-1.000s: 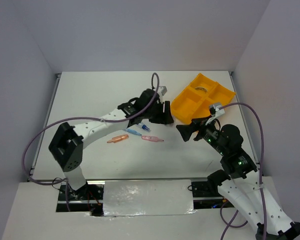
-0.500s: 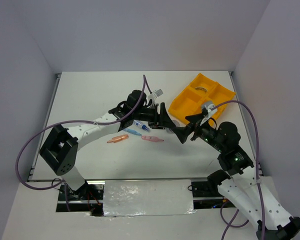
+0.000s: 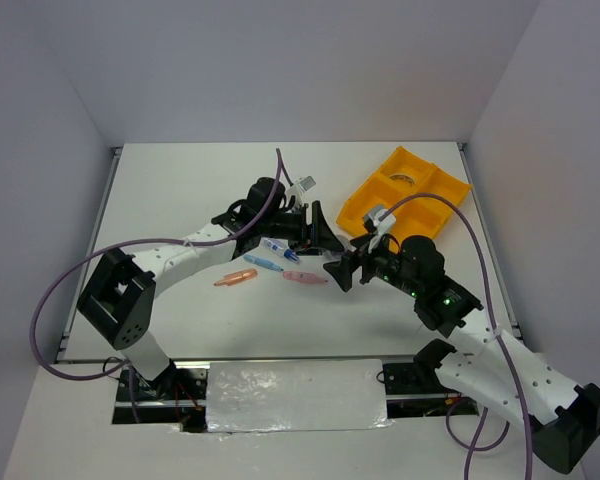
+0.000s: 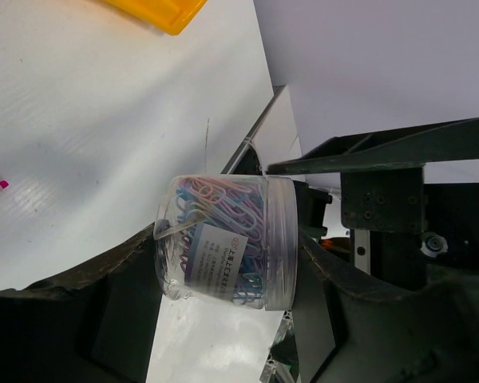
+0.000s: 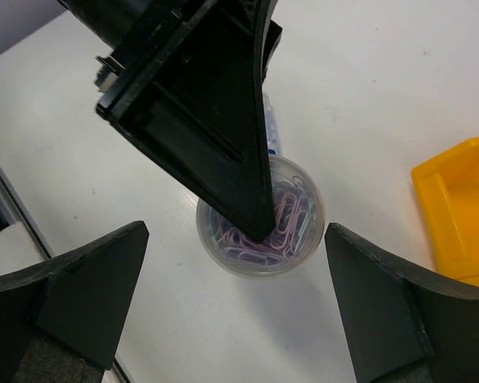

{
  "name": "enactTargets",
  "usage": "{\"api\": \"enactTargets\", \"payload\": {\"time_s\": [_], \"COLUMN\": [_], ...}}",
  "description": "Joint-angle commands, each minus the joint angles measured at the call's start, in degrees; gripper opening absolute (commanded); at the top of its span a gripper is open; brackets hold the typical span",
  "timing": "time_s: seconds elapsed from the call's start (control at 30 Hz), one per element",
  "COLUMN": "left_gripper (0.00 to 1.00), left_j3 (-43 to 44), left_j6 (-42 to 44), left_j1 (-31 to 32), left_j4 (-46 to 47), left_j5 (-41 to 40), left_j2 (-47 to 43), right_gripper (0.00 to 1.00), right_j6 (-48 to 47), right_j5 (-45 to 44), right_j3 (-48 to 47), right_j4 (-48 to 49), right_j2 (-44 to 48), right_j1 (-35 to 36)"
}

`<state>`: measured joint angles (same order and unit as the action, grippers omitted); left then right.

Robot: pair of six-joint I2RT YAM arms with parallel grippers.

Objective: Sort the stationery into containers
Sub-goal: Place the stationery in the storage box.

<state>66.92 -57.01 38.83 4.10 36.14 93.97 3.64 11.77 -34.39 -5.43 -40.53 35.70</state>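
Paper-clip tub [image 4: 223,243] — clamped by the left gripper [image 3: 318,232]; right gripper [image 5: 235,239] spread wide, facing it — yellow tray [image 3: 375,212] nearby.

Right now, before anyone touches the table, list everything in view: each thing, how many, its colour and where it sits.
yellow-orange four-compartment plastic tray: one, far right of the table
tan tape ring: one, in a far compartment of the tray
short orange stick: one, on the table, left of centre
clear-blue pen-like piece: one, just right of the orange stick
short pink stick: one, near centre
clear round tub of coloured paper clips: one, between the left gripper's fingers
white table: one, under everything
left gripper: black, closed on the tub
right gripper: black, open, facing the tub
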Motion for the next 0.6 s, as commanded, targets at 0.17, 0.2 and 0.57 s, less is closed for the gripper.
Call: {"api": "enactTargets", "payload": {"time_s": [0.17, 0.2, 0.57], "left_gripper": [0.00, 0.00, 0.00], "left_j3": [-0.12, -0.21, -0.30], "left_j6": [-1.17, -1.00, -1.70], "left_j1": [0.02, 0.02, 0.02], "left_j4": [2.93, 2.85, 3.46], "left_j5": [0.86, 0.77, 1.04], "left_j2": [-2.13, -2.22, -2.39], "right_gripper": [0.99, 0.98, 0.82], "right_j6": [-2.23, -2.15, -1.97], "right_j5": [-9.39, -9.40, -5.27], "right_j3": [-0.41, -0.33, 0.11], "right_j4": [3.93, 4.72, 9.39], "right_j2": [-3.06, -3.06, -5.78], "right_j1": [1.56, 1.48, 2.70]}}
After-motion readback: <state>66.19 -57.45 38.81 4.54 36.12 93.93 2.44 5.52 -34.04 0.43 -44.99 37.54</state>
